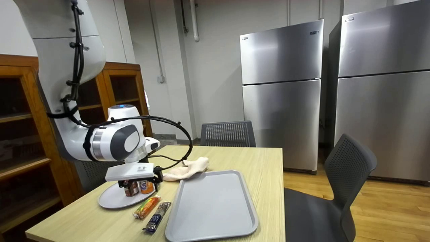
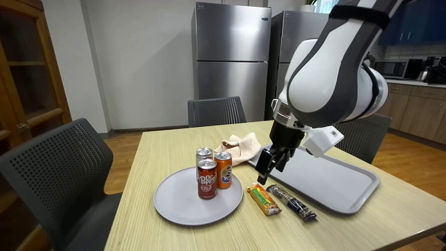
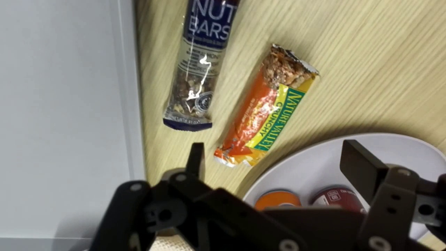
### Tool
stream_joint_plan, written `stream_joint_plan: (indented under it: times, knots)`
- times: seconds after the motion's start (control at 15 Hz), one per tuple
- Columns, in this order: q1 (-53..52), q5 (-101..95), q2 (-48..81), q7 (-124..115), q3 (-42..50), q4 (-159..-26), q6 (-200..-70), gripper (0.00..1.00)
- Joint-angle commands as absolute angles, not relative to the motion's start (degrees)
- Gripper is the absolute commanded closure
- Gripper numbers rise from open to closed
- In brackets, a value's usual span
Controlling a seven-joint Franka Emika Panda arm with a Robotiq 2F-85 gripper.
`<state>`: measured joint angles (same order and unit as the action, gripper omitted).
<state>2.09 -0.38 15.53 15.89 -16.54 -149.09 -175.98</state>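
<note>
Near the orange bar point(image 3: 259, 115), the gripper point(image 3: 277, 158) is spread wide with nothing held; beside the nut bar point(image 3: 200, 66), the orange one is laid flat, borne by the table point(image 2: 156, 153) alone. Sideways room is seemingly limited by the tray point(image 2: 320, 181) and the plate point(image 2: 174, 205), on whose flat base cans point(image 2: 207, 179) are stood upright.

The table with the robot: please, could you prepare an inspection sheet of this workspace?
Surface: pale wood-grain table, gray tray lying on it.
Nearest things: wrapped Nature Valley bar and nut bar, lying apart.
Clutter: three cans standing on round plate; crumpled cloth at the tray's edge.
Gripper: open, nothing held.
Cables: black, tied along arm, with one wide loop.
Surroundings: metal refrigerators, dark chairs, wooden cabinet.
</note>
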Motion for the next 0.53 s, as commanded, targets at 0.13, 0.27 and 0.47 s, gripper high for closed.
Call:
stream_joint_plan:
  times: [0.13,0.27,0.47]
  knots:
    - [-3.5,-1.7,12.7,10.7,-14.6,-147.4,-174.0,0.00]
    - [-5.5,-2.0,13.1,9.2,-13.2,-146.0,-173.5,0.00]
    - [-8.7,-2.7,13.9,6.8,-10.6,-143.6,-173.1,0.00]
